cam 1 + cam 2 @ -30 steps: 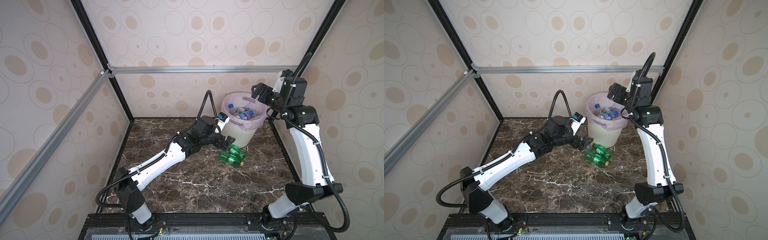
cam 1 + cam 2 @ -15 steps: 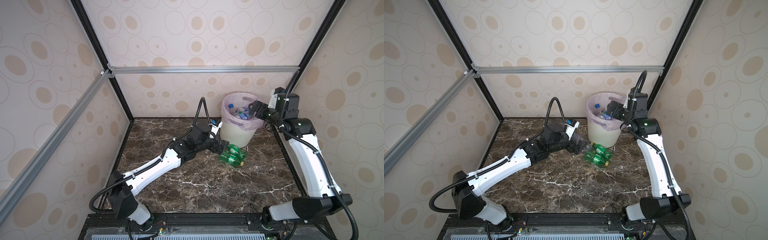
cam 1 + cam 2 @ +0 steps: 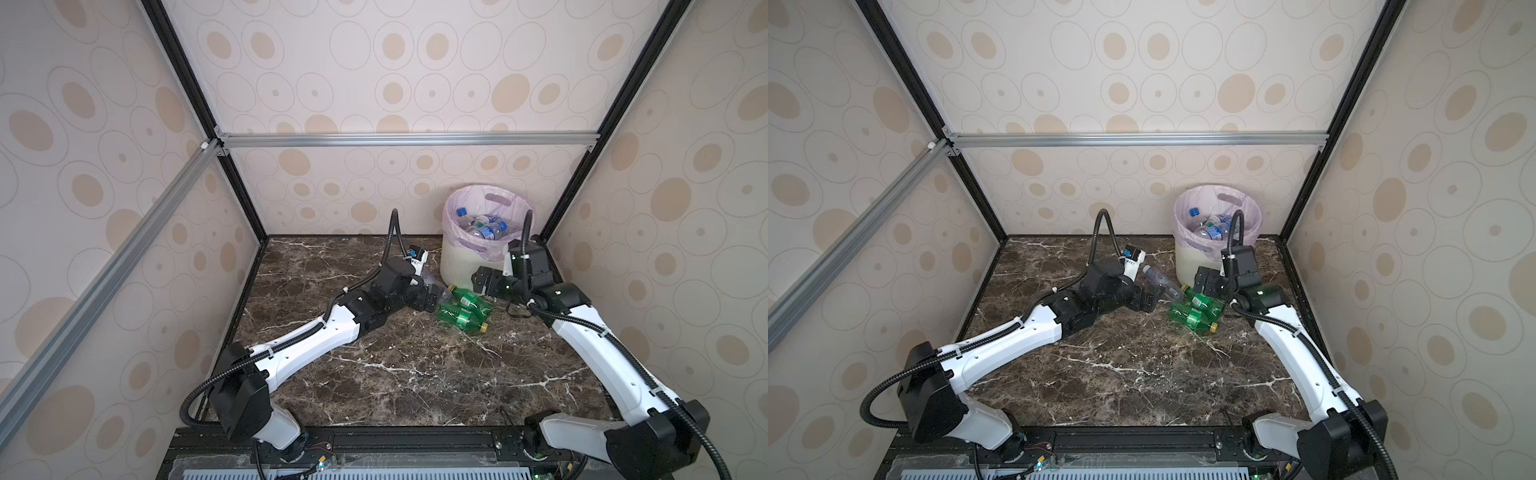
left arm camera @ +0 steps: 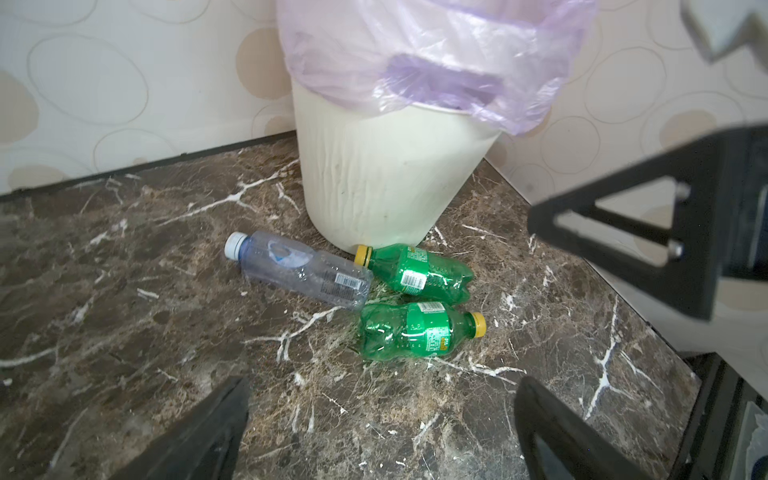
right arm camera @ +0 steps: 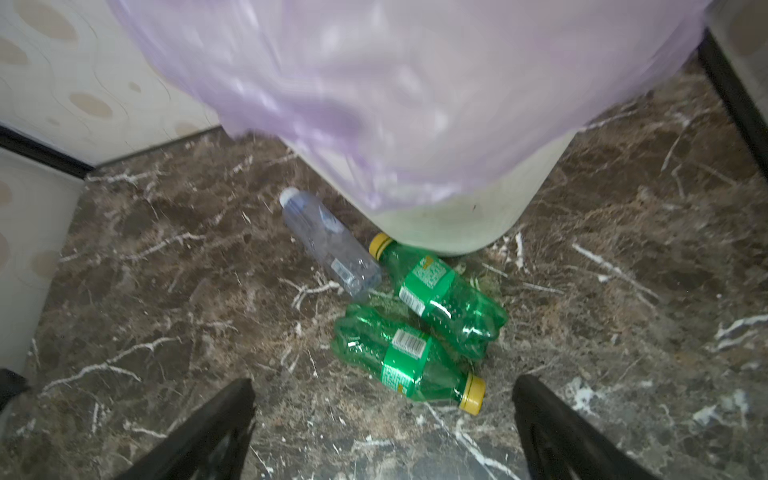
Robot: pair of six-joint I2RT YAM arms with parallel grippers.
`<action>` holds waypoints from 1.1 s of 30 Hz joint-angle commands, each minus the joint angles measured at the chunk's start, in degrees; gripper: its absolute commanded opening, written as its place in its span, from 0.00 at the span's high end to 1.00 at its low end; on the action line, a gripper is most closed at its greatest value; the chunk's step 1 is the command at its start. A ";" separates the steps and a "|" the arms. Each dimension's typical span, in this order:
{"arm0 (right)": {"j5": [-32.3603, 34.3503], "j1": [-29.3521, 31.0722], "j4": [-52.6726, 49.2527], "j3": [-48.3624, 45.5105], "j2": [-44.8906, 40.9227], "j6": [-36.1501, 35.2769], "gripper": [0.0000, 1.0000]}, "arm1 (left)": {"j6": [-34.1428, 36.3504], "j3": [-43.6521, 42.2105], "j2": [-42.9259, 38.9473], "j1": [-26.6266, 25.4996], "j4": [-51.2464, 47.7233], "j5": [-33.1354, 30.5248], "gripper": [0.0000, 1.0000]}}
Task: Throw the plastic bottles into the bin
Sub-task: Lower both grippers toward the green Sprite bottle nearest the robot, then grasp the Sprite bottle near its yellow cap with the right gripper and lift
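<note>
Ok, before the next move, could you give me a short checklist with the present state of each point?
Left pincer open and empty: ok.
Right pincer open and empty: ok.
Round cream-white ribbed plastic bin with lilac bag upright: ok.
All bottles binned: not ok; one clear plastic bottle with white cap and two green plastic bottles with yellow caps lie on the dark marble table beside the bin.
Room in the bin: ok; bottles inside lie below its rim.
Pincers clear of each other: cannot tell; both face the same bottles.
</note>
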 commanded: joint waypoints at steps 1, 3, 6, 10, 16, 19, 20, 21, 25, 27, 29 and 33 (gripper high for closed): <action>1.04 1.87 2.74 -5.02 -1.22 1.90 0.00 | -6.19 -2.51 -1.86 1.65 1.81 -0.36 0.01; -0.73 1.88 4.36 -8.44 -0.79 3.21 0.00 | -7.54 -5.22 -2.74 2.82 2.63 1.54 0.01; -2.14 1.92 6.60 -12.40 -0.01 4.80 0.00 | -9.96 -11.73 -5.39 4.71 8.65 7.31 0.01; -3.20 1.94 8.57 -15.38 1.58 5.35 0.00 | -13.13 -16.93 -6.77 5.60 14.17 11.81 0.01; -4.70 1.93 10.56 -16.05 5.01 4.83 0.00 | -15.83 -19.14 -5.15 5.59 16.40 14.31 0.01; -4.24 1.89 11.55 -16.32 6.27 4.55 0.00 | -16.28 -19.49 -5.18 5.58 16.82 14.29 0.01; -4.29 1.90 11.86 -16.39 6.69 4.54 0.00 | -16.45 -19.51 -5.23 5.71 16.98 14.49 0.01; -4.47 1.91 12.27 -16.43 7.14 4.46 0.00 | -16.78 -19.68 -5.09 5.81 17.55 15.13 0.01; -4.61 2.04 13.70 -16.52 8.48 4.33 0.00 | -17.45 -19.81 -4.70 6.06 18.40 15.73 0.01; -4.52 2.05 14.50 -16.30 8.94 4.20 0.00 | -17.52 -19.82 -4.53 6.29 18.41 15.68 0.01; -4.52 1.98 14.52 -15.49 9.75 3.79 0.00 | -17.55 -19.98 -4.37 6.44 18.62 15.83 0.01; -4.59 1.98 14.61 -14.62 11.64 3.29 0.00 | -17.80 -20.23 -4.37 6.71 18.49 16.06 0.01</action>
